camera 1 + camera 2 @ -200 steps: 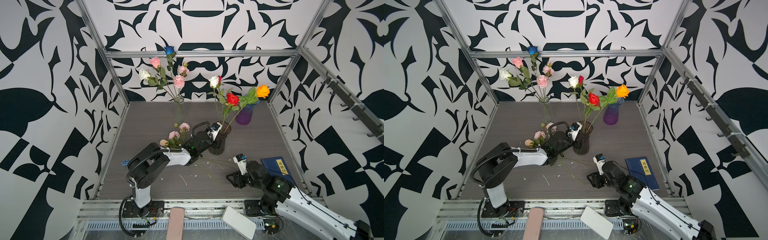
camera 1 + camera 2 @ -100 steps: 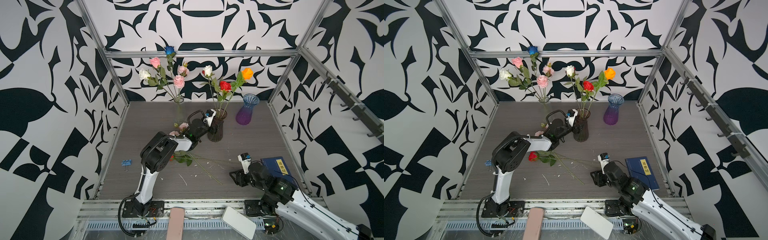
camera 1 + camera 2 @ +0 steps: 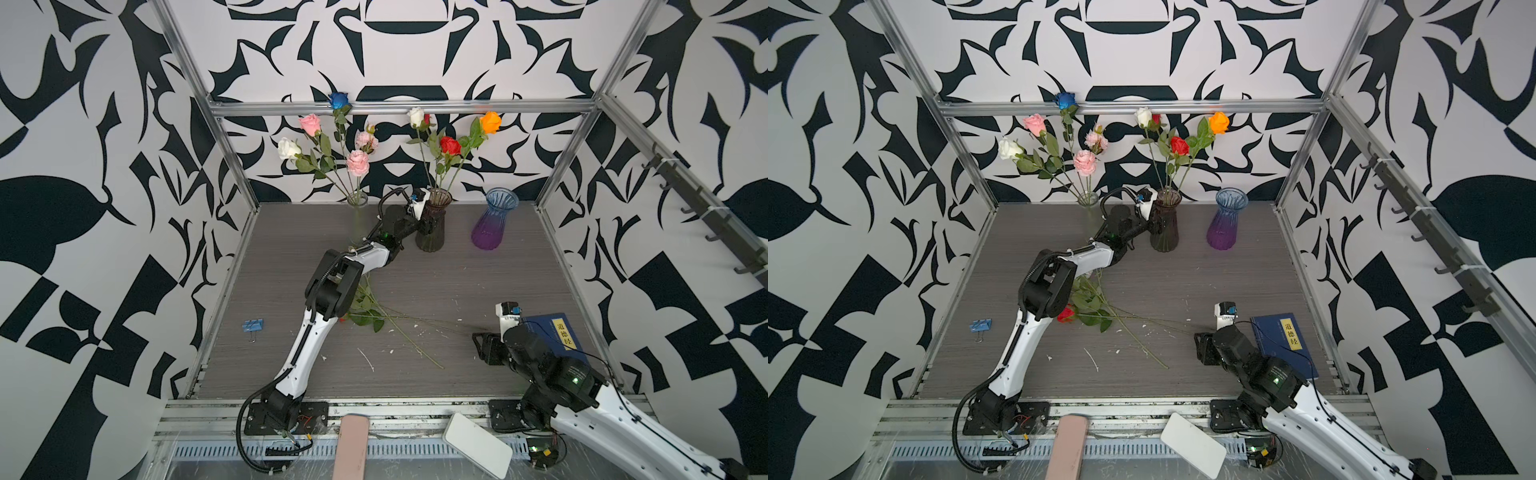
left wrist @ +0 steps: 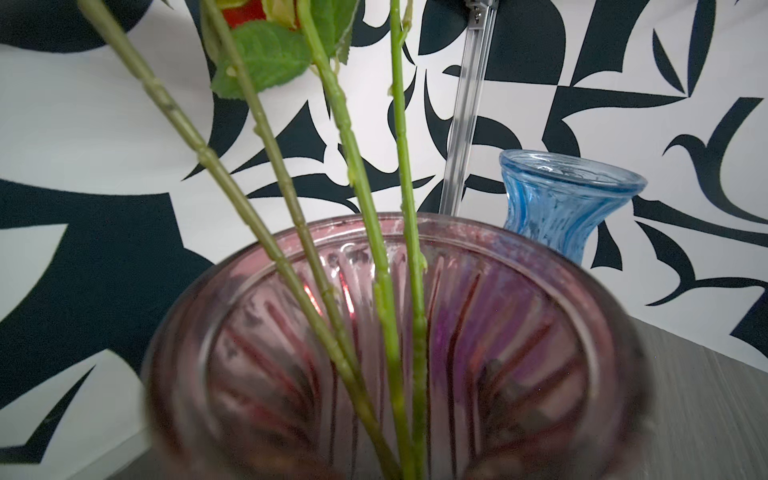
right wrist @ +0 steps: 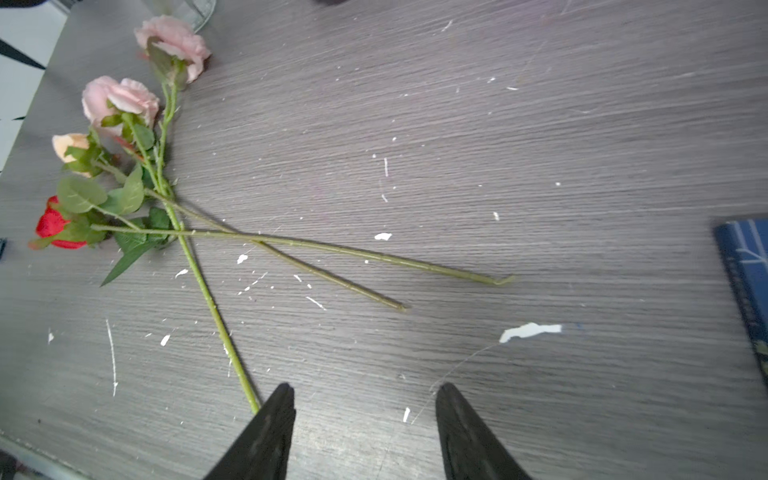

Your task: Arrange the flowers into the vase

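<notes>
Right wrist view first: my right gripper hangs low over the table, jaws spread and nothing between them. Three flowers lie loose out front. The nearest stem ends just outside one finger, not in the gap. The other two stems end further ahead of the jaws, and the heads are well beyond that.

In a top view the left gripper looks clamped round the waist of the dark vase. The left wrist view shows four stems standing in it right above those jaws, though the fingers themselves are hidden.

So I reckon we're mid-job: one vase filled and held at the back, three flowers left to fetch. Next I'd ease the left jaws off gently so the vase doesn't tip. Then I'd slide the right jaws sideways until that near stem sits in the gap, go flat to the table and pinch. It's a thin stem, so easy to miss.
</notes>
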### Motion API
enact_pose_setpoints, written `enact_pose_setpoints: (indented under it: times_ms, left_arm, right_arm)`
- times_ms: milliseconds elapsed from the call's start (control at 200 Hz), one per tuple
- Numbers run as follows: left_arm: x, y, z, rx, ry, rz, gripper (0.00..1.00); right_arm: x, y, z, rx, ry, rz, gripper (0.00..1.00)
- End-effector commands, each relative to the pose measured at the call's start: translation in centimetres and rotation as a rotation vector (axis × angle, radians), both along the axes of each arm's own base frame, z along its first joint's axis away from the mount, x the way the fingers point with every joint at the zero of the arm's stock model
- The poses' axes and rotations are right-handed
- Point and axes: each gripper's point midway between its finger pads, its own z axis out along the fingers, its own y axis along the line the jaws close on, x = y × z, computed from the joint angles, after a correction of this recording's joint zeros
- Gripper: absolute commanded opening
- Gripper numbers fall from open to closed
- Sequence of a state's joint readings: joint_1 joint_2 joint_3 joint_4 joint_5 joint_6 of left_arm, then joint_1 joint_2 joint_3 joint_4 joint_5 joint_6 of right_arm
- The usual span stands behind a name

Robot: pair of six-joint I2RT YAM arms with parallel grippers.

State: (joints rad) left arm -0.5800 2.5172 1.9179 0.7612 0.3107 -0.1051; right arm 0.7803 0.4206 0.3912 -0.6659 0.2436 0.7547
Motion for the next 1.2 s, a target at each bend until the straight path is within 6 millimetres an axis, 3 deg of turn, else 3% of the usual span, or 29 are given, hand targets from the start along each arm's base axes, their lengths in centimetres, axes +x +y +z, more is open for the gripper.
enact_pose_setpoints:
  times_ms: [0, 200, 420, 590, 670, 915, 1195]
  left_arm:
    - [0.0, -1.1, 0.1, -0.005, -0.011, -0.073, 0.5]
    - [-0.6, -1.6, -1.4, -0.004, 0.006, -0.087, 0.52]
    - [-2.5, -1.1, -2.2, -0.009, 0.016, -0.071, 0.66]
    - [-3.7, -1.3, -2.3, 0.02, 0.0, -0.046, 0.84]
    - [-4.1, -1.5, -2.0, 0.029, -0.013, -0.037, 1.0]
    - [-5.2, -0.9, -1.5, 0.061, -0.027, 0.022, 0.99]
    - [-7.8, 3.1, 1.0, 0.09, -0.03, 0.122, 0.99]
  right_arm:
    - [0.6, -0.9, 1.6, 0.008, -0.027, -0.075, 0.58]
    - [0.0, -1.8, 1.6, 0.007, -0.022, -0.099, 0.58]
    - [-0.2, -0.9, 2.0, 0.038, -0.038, -0.043, 0.58]
    - [-0.3, -0.1, 2.4, 0.043, -0.036, 0.007, 0.59]
    - [-0.4, 0.0, 2.6, 0.049, -0.037, 0.021, 0.6]
    - [-0.5, 0.1, 3.0, 0.074, -0.054, 0.02, 0.65]
    - [0.4, -1.6, 3.8, 0.047, -0.112, -0.077, 0.7]
